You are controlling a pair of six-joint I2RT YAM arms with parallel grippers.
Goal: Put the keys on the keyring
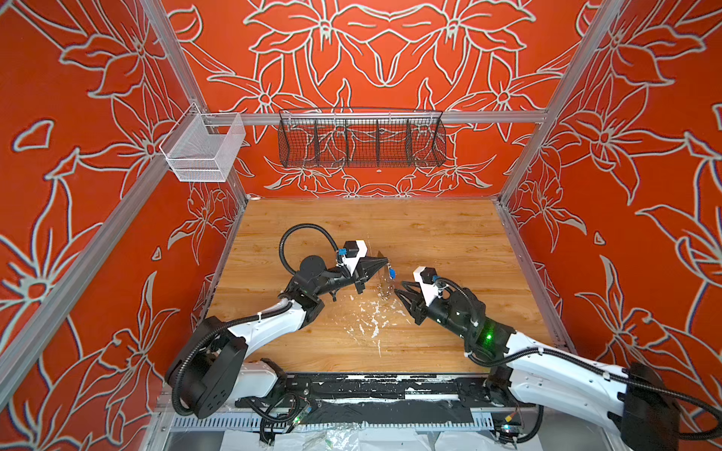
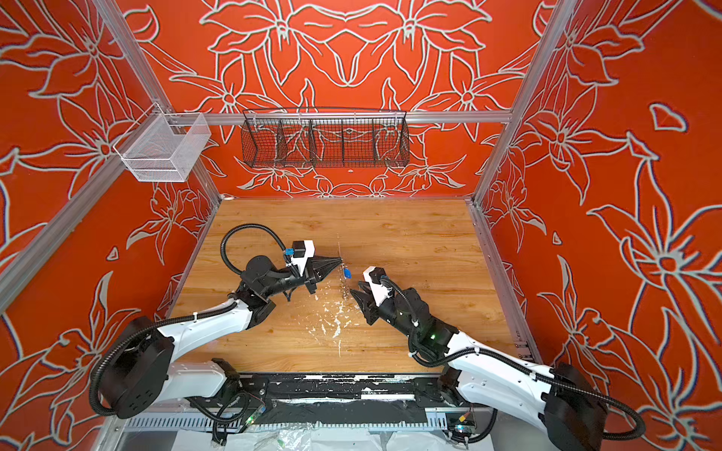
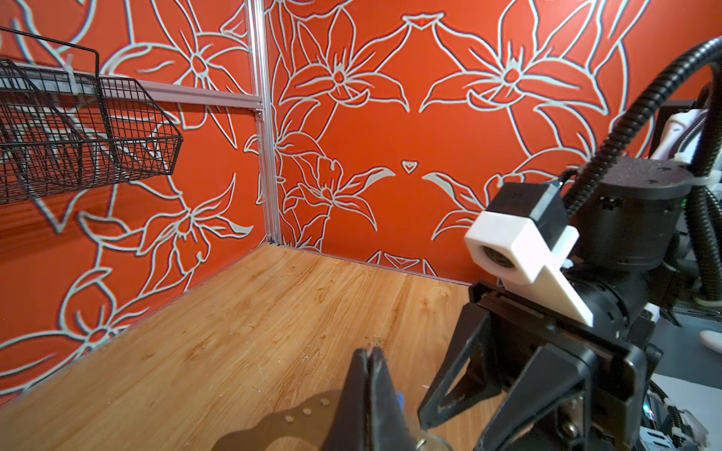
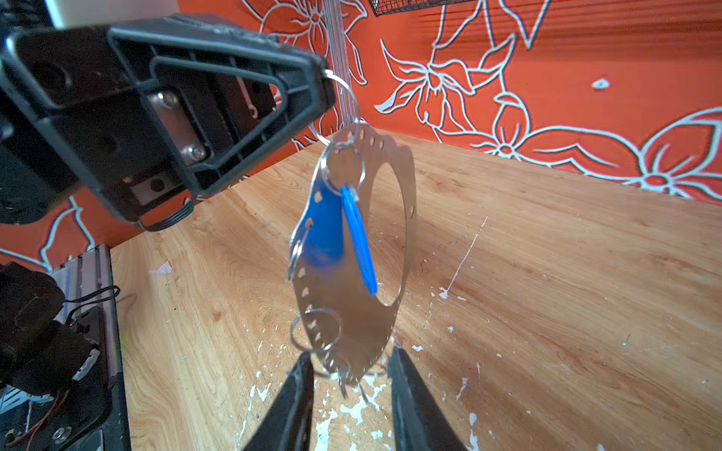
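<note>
Left gripper (image 4: pixel 326 91) pinched tight on a small metal ring (image 4: pixel 344 113) at the top of the keyring (image 4: pixel 402 187), holding it up in the air over the wooden table (image 1: pixel 449 242) so that it hangs down edge-on. Blue key tag (image 4: pixel 357 238) dangling from another small ring against the keyring, seen as a blue dot (image 1: pixel 392 273) in a top view. Right gripper (image 4: pixel 349 375) partly open, one finger (image 4: pixel 297 394) on each side of the keyring's bottom edge, not clearly touching it.
</note>
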